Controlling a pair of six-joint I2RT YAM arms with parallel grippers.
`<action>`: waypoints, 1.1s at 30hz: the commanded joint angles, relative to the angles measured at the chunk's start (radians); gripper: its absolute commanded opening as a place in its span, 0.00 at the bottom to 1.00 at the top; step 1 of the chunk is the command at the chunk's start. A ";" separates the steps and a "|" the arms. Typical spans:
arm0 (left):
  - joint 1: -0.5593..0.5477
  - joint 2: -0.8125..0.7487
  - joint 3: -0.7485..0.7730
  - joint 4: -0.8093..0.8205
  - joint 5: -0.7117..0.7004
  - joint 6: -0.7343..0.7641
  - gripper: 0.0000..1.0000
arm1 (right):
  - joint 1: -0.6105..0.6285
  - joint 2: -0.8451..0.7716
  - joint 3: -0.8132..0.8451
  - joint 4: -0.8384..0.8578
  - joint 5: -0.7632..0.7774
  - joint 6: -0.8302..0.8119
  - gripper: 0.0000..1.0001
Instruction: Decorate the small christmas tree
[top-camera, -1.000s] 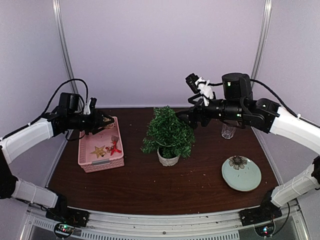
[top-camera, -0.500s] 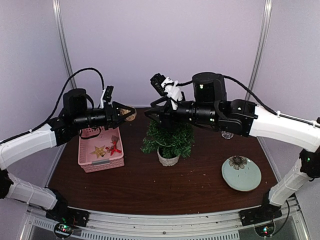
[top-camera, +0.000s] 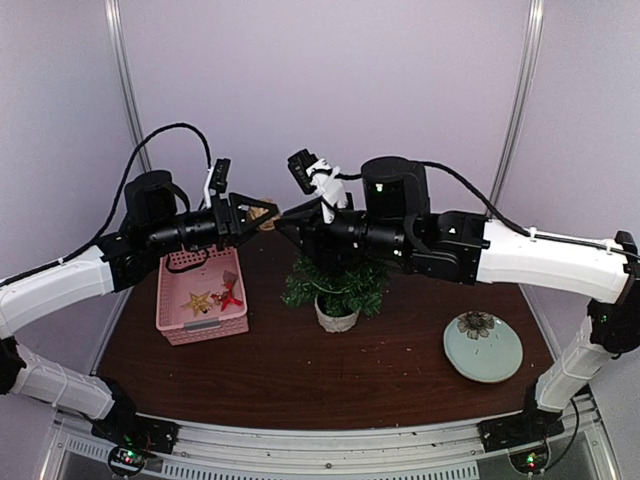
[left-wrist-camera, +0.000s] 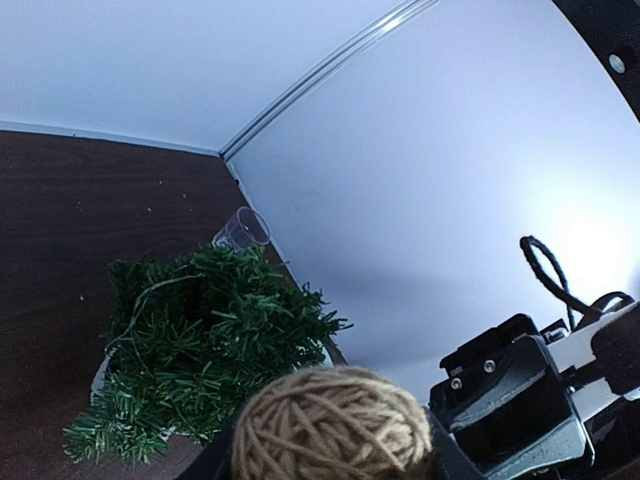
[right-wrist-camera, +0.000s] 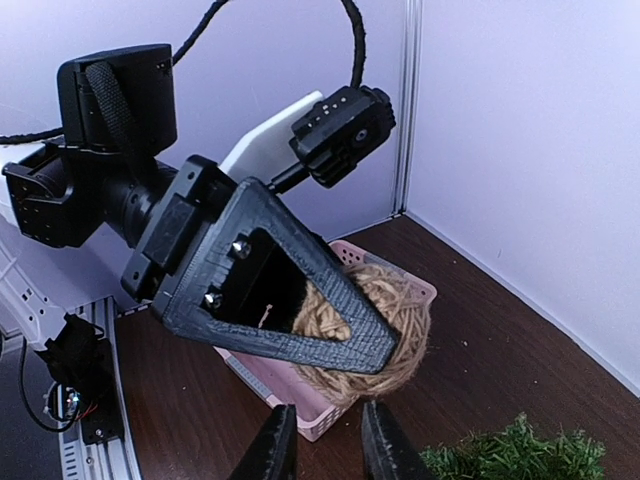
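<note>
Narrowing toward the twine ball (left-wrist-camera: 330, 420) clenched by left gripper (top-camera: 258, 214), right gripper (right-wrist-camera: 325, 445) has arrived over tree (top-camera: 340, 285); its grip unclear, handover likely.

On the dark wooden bench (top-camera: 300, 375) we identify a pink slatted basket (top-camera: 205, 330) at the left. It contains a gold star (top-camera: 196, 301) and a small red ornament (top-camera: 230, 295), possibly a figure. A pale green plate (top-camera: 492, 360) with a flower motif lies at the right. A clear glass (left-wrist-camera: 243, 229) stands near the rear wall. A brown twine ball (left-wrist-camera: 333, 423) is raised clear of the bench.
</note>
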 joint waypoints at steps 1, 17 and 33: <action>-0.010 -0.021 0.014 0.082 -0.013 0.035 0.31 | 0.002 0.029 0.015 0.049 0.036 0.071 0.22; -0.023 -0.017 0.013 0.047 -0.026 0.107 0.29 | 0.001 0.069 0.012 0.130 0.069 0.128 0.21; -0.095 0.004 0.084 -0.174 -0.069 0.306 0.25 | -0.017 0.098 0.021 0.130 0.080 0.174 0.00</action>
